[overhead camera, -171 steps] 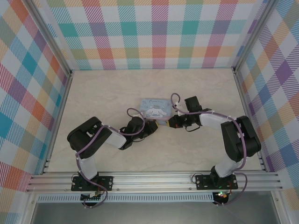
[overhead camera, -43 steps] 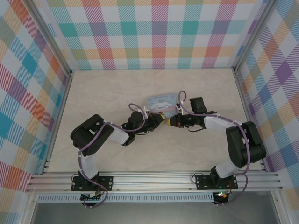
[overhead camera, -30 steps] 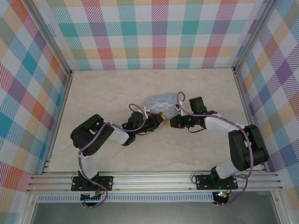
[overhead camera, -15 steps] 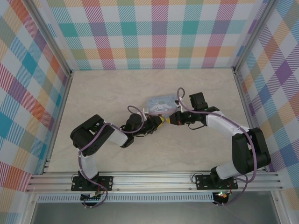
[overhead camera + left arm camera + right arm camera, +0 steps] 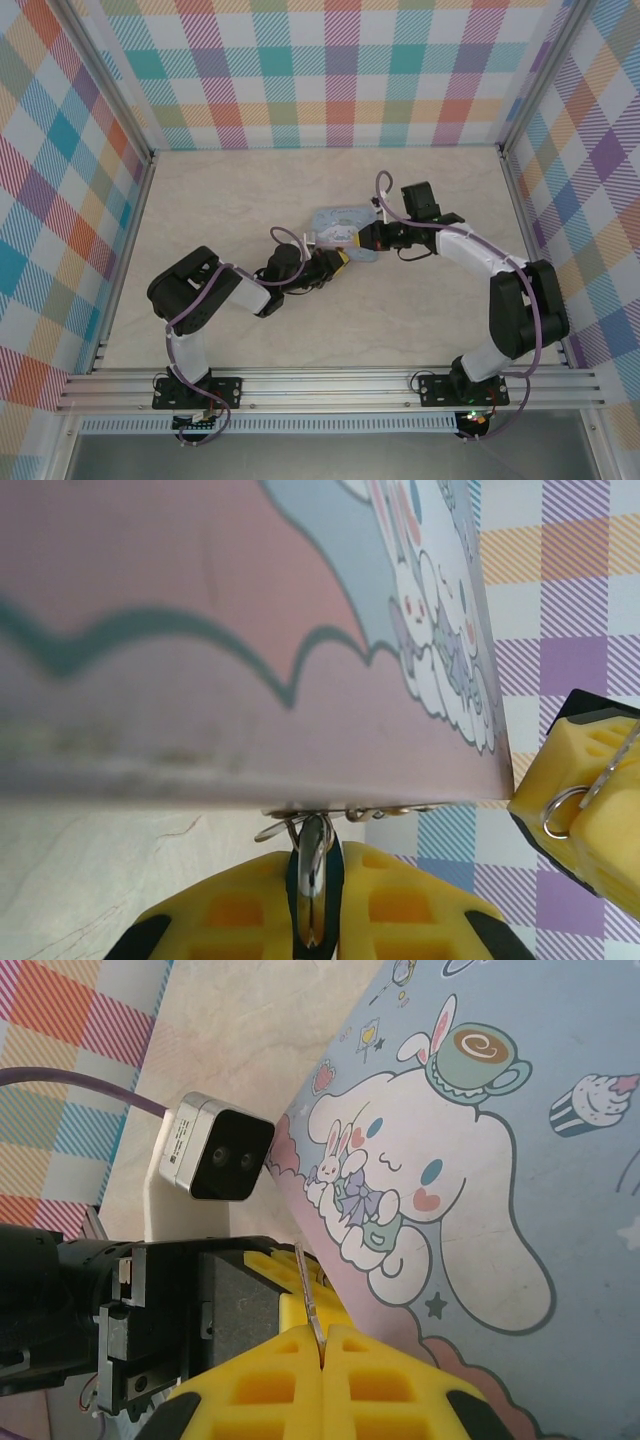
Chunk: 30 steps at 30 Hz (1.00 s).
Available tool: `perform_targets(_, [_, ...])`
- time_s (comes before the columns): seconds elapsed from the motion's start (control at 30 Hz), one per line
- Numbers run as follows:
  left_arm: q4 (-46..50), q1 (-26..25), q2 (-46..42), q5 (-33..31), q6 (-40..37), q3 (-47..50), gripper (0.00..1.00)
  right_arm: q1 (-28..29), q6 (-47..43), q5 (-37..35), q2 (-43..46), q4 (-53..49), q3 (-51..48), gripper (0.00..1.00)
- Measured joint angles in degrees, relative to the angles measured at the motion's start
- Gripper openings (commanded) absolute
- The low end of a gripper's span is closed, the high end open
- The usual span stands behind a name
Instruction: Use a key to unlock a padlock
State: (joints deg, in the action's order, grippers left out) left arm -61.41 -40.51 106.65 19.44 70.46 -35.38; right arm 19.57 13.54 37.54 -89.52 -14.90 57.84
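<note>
Two grasps look done. Our left fingers (image 5: pixel 235 905) are closed on the padlock (image 5: pixel 313 880), seen edge-on at the edge of the cartoon tin (image 5: pixel 480 1160). Our right fingers (image 5: pixel 385 1380) are pinched shut on the key (image 5: pixel 309 1305), a thin sliver pointing toward the left arm. Key and padlock sit near each other but apart, above the bench (image 5: pixel 250 200). We judge that inserting the key, turning it and freeing the shackle are all left to do.

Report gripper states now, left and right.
Left gripper: closed on the tiny silvery padlock at the edge of the pale-blue cartoon-printed tin.
Right gripper: closed on the thin silvery metal key.
</note>
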Motion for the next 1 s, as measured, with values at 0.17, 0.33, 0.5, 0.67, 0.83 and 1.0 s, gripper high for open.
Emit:
perform_targets(0.17, [0.85, 0.22, 0.00, 0.02, 0.02, 0.50, 0.00, 0.07, 1.20, 1.44, 0.00, 3.50, -2.84, 0.02])
perform_targets(0.33, [1.20, 0.42, 0.00, 0.11, 0.09, 1.36, 0.00, 0.26, 2.54, 3.37, -0.17, 6.75, -5.22, 0.02])
perform_targets(0.5, [1.77, 0.94, -0.79, 0.44, 0.28, 1.86, 0.00, 0.28, 4.02, 5.33, -0.15, 10.64, -6.58, 0.02])
perform_targets(0.67, [2.78, 1.27, -3.02, 0.50, 1.27, 1.90, 0.00, -0.02, 3.98, 5.60, 2.12, 10.88, -6.91, 0.02])
perform_targets(0.83, [2.05, 1.70, -4.28, 0.48, 2.25, 1.77, 0.00, -0.50, 3.82, 5.64, 5.40, 9.92, -10.19, 0.02])
perform_targets(1.0, [1.42, 1.73, -4.31, 0.52, 2.27, 1.68, 0.00, 0.13, 4.55, 6.69, 7.63, 9.75, -16.79, 0.02])
